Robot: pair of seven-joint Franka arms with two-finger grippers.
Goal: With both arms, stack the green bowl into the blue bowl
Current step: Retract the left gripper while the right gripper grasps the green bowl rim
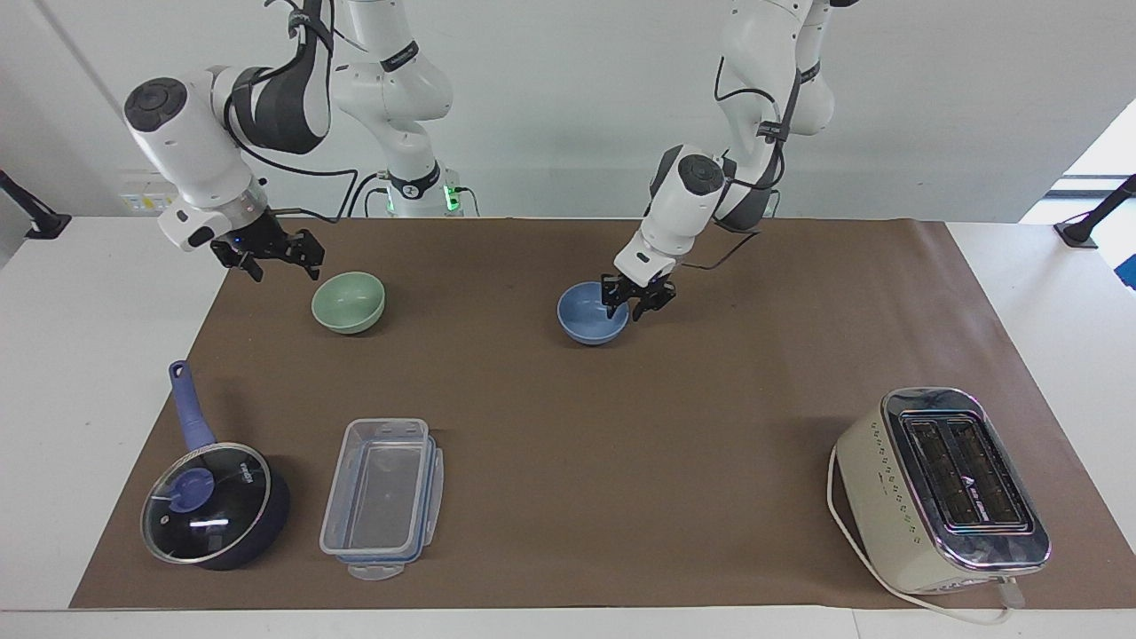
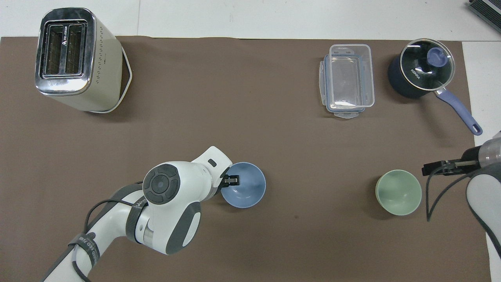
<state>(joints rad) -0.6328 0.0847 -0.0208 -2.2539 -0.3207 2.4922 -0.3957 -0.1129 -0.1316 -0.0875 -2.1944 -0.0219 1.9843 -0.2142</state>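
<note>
The blue bowl (image 1: 587, 325) (image 2: 246, 192) sits on the brown mat near the middle of the table. My left gripper (image 1: 635, 306) (image 2: 233, 180) is open at its rim on the left arm's side, one finger inside the bowl and one outside. The green bowl (image 1: 348, 303) (image 2: 398, 192) rests upright and alone toward the right arm's end. My right gripper (image 1: 286, 266) (image 2: 426, 171) hangs open well above the mat beside the green bowl, on the side toward the right arm's end, without touching it.
A cream toaster (image 1: 941, 488) (image 2: 74, 58) stands far from the robots at the left arm's end. A clear plastic container (image 1: 382, 497) (image 2: 347, 80) and a dark blue glass-lidded saucepan (image 1: 213, 501) (image 2: 420, 74) lie far from the robots at the right arm's end.
</note>
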